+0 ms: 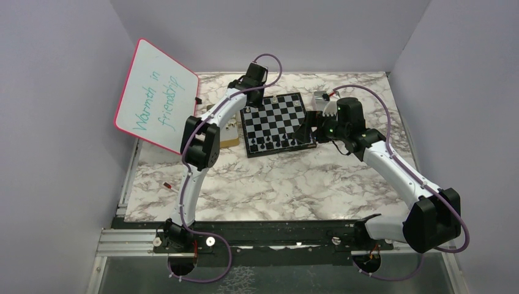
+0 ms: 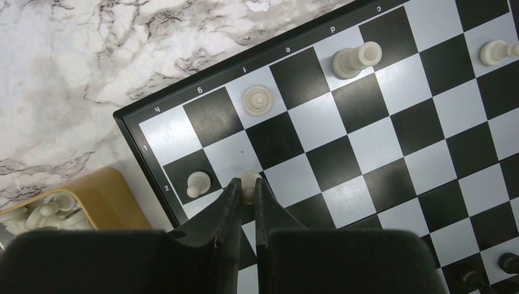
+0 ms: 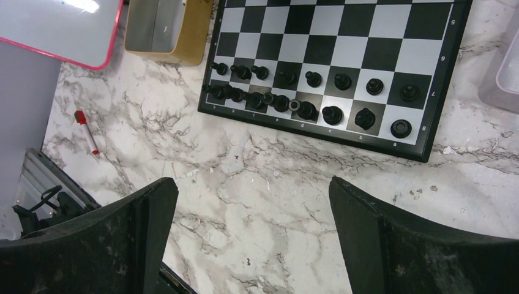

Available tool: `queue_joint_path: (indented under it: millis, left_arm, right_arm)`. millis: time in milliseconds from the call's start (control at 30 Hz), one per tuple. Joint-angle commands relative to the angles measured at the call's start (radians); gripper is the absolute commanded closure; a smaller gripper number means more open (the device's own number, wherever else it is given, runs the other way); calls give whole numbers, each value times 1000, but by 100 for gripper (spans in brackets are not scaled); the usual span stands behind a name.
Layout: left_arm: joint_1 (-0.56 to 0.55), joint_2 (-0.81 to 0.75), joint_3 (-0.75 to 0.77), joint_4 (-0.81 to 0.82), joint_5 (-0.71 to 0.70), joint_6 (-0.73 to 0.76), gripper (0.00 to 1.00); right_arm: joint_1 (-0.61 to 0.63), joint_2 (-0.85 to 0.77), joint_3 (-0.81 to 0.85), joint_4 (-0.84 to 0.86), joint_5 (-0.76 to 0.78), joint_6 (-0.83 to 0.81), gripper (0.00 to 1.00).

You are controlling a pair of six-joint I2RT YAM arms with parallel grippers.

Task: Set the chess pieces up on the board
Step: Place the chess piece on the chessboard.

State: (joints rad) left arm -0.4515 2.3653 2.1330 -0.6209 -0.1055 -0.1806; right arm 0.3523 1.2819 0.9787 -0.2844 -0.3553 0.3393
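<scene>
The chessboard (image 1: 278,113) lies at the back middle of the marble table. Black pieces (image 3: 306,101) fill its two near rows. My left gripper (image 2: 246,184) is shut on a whitish pawn (image 2: 248,181) over the second row near the board's corner. Another whitish pawn (image 2: 197,182) stands beside it on the h file. A whitish piece (image 2: 257,100) stands on the first row, and two more (image 2: 356,59) (image 2: 499,51) stand further along. My right gripper (image 3: 251,190) is open and empty above bare marble by the board's right edge.
A tan container (image 2: 73,205) with several loose whitish pieces sits just off the board's corner; it also shows in the right wrist view (image 3: 165,30). A whiteboard (image 1: 156,95) leans at the left. A red marker (image 3: 85,131) lies on the marble. A clear tray (image 3: 503,67) sits right.
</scene>
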Motion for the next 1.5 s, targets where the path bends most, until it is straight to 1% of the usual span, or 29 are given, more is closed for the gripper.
queue_joint_path:
  millis: [0, 767, 1200, 1300, 1467]
  left_arm:
    - [-1, 29, 54, 11, -37, 22, 88]
    - [0, 73, 70, 10, -67, 39, 88]
    - [0, 93, 82, 10, -68, 49, 83]
    - [0, 94, 85, 10, -75, 55, 80]
    - [0, 98, 88, 10, -82, 65, 80]
  right_arm:
    - [4, -24, 4, -6, 16, -14, 0]
    - [3, -17, 6, -7, 22, -19, 0]
    - [4, -12, 12, -7, 26, -20, 0]
    - [4, -9, 11, -8, 25, -19, 0]
    - [3, -5, 13, -4, 25, -20, 0]
